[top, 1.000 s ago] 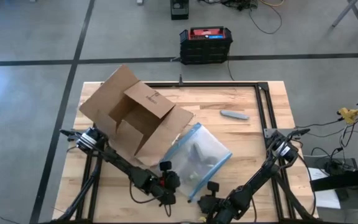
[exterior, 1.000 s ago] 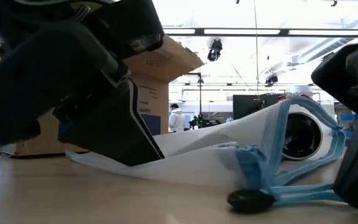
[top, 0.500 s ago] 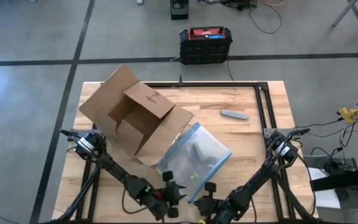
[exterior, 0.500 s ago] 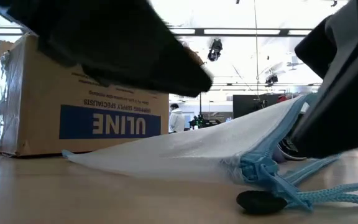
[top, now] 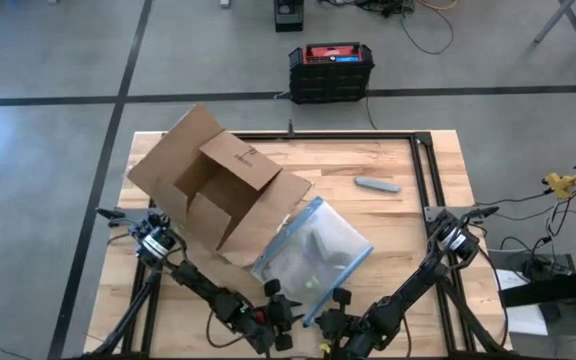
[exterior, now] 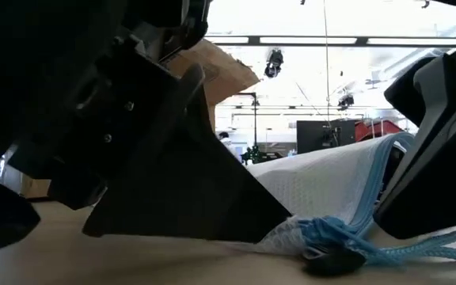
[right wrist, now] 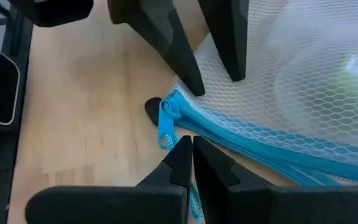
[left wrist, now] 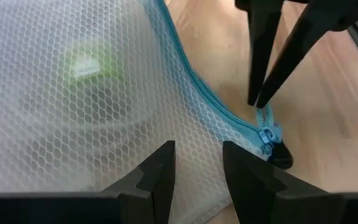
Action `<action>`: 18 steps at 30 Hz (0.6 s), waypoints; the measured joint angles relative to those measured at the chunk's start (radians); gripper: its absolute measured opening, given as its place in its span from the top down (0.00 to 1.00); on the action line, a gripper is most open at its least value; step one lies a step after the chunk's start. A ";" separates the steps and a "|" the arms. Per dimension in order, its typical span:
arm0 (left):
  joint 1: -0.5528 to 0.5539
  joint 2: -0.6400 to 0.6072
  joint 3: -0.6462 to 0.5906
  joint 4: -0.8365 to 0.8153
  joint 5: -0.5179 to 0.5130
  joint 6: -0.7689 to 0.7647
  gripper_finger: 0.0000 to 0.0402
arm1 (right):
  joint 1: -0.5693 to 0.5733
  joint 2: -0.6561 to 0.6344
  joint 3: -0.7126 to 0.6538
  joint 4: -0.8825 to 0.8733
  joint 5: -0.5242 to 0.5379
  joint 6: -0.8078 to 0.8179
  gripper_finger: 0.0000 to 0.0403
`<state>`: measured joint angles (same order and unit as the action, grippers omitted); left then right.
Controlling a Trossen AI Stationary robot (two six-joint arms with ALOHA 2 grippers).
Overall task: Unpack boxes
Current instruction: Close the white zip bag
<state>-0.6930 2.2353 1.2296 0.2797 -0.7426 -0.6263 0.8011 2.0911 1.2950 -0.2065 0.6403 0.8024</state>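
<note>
Cardboard box (top: 213,185) lies open on worktop (top: 388,215), well beyond both grippers. Left gripper (left wrist: 194,163): 2 fingers apart, straddling mesh pouch (left wrist: 73,93). Right gripper (right wrist: 191,146): fingers together beside zipper pull (right wrist: 165,118). Advice: pin the pouch, then draw the pull slowly.

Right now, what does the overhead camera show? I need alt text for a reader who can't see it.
Two dark robot arms meet at the near edge of a wooden table, the left gripper and right gripper at a clear blue-edged mesh pouch. An opened cardboard box lies beside the pouch.
</note>
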 joint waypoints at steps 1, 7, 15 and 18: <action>0.000 0.000 0.000 -0.006 -0.002 -0.003 0.70 | 0.003 0.000 0.001 0.001 -0.005 -0.005 1.00; -0.005 -0.001 0.000 -0.013 -0.001 -0.001 0.70 | 0.006 0.010 0.007 0.020 -0.014 -0.011 1.00; -0.043 -0.015 0.000 -0.087 0.005 -0.009 0.70 | 0.004 0.045 0.010 0.026 0.000 0.012 1.00; -0.075 -0.019 0.002 -0.135 0.002 -0.050 0.70 | 0.007 0.023 0.009 -0.041 -0.017 0.025 1.00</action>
<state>-0.7677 2.2163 1.2312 0.1447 -0.7406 -0.6766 0.8084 2.1137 1.3041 -0.2472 0.6229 0.8275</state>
